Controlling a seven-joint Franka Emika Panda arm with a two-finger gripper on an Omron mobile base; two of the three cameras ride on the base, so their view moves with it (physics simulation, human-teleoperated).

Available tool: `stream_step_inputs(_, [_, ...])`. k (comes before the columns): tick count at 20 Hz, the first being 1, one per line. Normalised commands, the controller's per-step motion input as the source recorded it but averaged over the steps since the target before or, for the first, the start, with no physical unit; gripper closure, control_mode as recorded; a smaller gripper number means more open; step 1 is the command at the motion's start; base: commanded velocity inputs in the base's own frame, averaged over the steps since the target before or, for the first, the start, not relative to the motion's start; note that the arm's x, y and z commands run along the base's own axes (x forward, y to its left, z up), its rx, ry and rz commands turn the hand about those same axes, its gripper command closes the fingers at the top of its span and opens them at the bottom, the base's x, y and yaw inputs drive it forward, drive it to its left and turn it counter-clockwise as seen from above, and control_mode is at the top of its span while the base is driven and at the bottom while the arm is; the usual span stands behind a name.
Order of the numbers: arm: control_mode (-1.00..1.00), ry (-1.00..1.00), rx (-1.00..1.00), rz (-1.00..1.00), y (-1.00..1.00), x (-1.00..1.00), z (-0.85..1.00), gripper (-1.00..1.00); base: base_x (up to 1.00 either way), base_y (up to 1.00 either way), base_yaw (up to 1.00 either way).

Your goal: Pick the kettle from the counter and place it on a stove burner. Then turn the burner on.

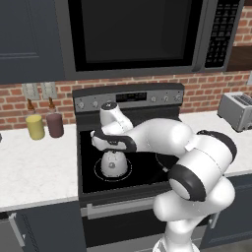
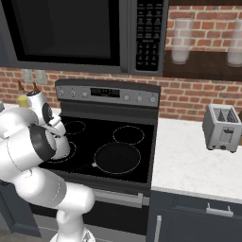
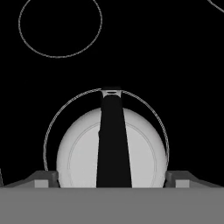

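Left to right: your kettle stands on the stove's front-left ring; the gripper, directly above, has its fingers spread clear of the handle. Placement done; you must yet turn the burner knob.

White arm bent low, claw downward, fingers spread wide apart.

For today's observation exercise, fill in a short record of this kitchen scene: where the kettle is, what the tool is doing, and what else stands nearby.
kettle: upright inside the front left ring of the stove
tool: open, directly above the kettle, fingers either side of its dark handle, not gripping
burner: no glow visible
counter left of stove: yellow bottle and maroon bottle by the brick wall
counter right of stove: toaster
above stove: microwave
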Motion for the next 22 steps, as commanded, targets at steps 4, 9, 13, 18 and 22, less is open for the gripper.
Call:
stream_step_inputs(4, [-1.0, 0.0, 0.0, 0.0, 0.0, 0.0, 0.01, -1.0, 0.0, 0.0, 0.0])
stream_step_inputs(9, [-1.0, 0.0, 0.0, 0.0, 0.0, -0.03, 0.32, -1.0, 0.0, 0.0, 0.0])
stream_step_inputs(13, [-1.0, 0.0, 0.0, 0.0, 0.0, -0.07, 0.43, -1.0, 0.0, 0.0, 0.0])
stream_step_inputs(18, [-1.0, 0.0, 0.0, 0.0, 0.0, -0.02, 0.48, -1.0, 0.0, 0.0, 0.0])
stream_step_inputs(22, [-1.0, -0.03, -0.04, 0.0, 0.0, 0.0, 0.42, -1.0, 0.0, 0.0, 0.0])
